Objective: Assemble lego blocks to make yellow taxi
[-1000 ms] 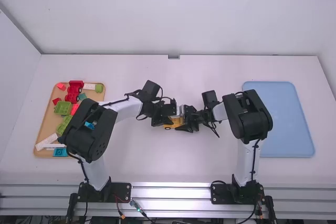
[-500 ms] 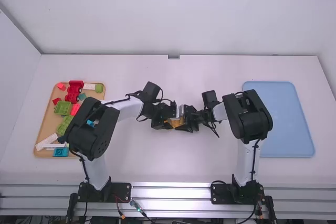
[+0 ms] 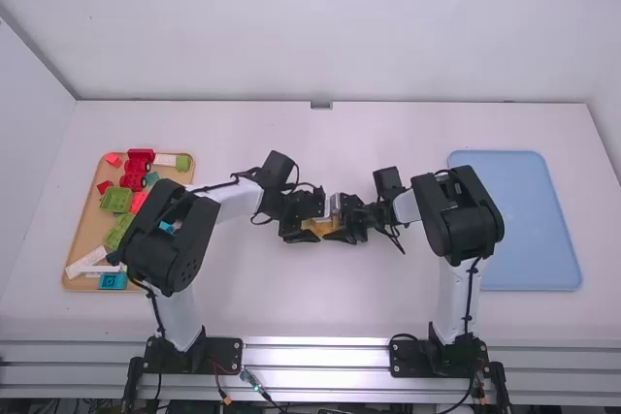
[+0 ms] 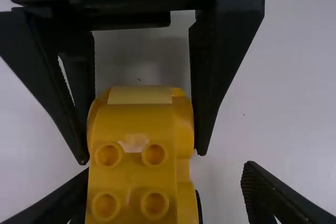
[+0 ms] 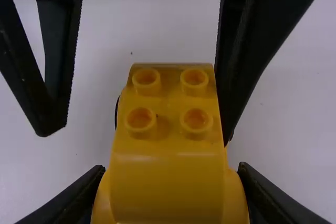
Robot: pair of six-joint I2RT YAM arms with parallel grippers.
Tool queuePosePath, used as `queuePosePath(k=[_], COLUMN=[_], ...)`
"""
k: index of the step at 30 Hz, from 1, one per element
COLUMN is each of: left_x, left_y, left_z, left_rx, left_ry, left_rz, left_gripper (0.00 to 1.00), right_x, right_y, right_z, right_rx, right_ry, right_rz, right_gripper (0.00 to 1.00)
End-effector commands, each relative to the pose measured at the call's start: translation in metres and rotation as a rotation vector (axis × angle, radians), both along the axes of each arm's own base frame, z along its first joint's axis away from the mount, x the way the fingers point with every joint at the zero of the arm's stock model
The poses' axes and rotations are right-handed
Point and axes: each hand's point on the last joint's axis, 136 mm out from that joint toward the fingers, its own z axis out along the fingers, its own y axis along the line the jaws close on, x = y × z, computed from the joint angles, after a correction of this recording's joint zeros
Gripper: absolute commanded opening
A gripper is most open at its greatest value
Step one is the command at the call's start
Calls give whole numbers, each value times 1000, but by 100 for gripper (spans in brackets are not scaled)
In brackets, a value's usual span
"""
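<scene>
Watching my left gripper (image 4: pixel 168 174), I'm seeing its nearer finger standing farther out toward the arm bases than half a second ago; its fingers are spreading apart around the studded yellow plastic taxi (image 5: pixel 168 182), not pinching it. My right gripper (image 5: pixel 170 167) is clenching the taxi's sides between the two arms. I'm reading this as the left letting go, probably leaving the right to carry the taxi toward the flat blue tray (image 3: pixel 519 225).
</scene>
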Motion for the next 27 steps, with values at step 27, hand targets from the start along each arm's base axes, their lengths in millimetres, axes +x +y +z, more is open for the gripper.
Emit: queuePosePath(k=[27], left_x=[100], left_y=[135], left_z=[92], left_rx=[-356], left_ry=[-98], left_rz=[594], left_gripper=[99], right_x=[83], right_y=[-60], right_z=[84], right_rx=[-142], right_ry=[-18], right_rz=[-264], right_gripper=[51])
